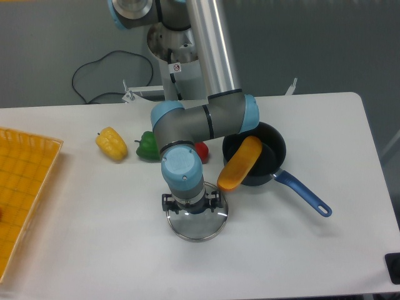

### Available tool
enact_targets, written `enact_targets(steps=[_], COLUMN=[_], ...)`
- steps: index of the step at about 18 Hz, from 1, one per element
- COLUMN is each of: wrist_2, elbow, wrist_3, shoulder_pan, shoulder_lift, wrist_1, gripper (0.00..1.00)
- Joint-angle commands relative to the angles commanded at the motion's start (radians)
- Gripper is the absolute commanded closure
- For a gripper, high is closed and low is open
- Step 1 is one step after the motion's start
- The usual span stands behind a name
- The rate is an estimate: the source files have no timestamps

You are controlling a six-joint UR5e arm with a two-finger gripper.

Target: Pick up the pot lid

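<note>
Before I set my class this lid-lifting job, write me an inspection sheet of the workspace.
Surface: white table, no spills seen.
Job's things: transparent pot lid, lying on the table.
Clutter: black pan with blue handle, orange elongated item across its rim; yellow item; green item and red item, partly hidden by the arm.
Gripper: fingers apart over the lid; contact unclear.
Cables: black cable behind the table.
Surroundings: yellow-orange crate, picture's left edge.
</note>
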Motion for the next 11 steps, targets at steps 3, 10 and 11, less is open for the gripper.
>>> enact_targets(steps=[3,10,11], wrist_2=[0.002,0.002,0.003], elbow=[0.000,-0.003,-0.008], wrist_3=[0.000,0.000,0.000], shoulder_pan=[0.000,0.000,0.000], shoulder_lift=[0.000,-0.002,-0.002], wrist_1=[0.000,0.000,0.002], gripper=[0.02,0.03,0.03])
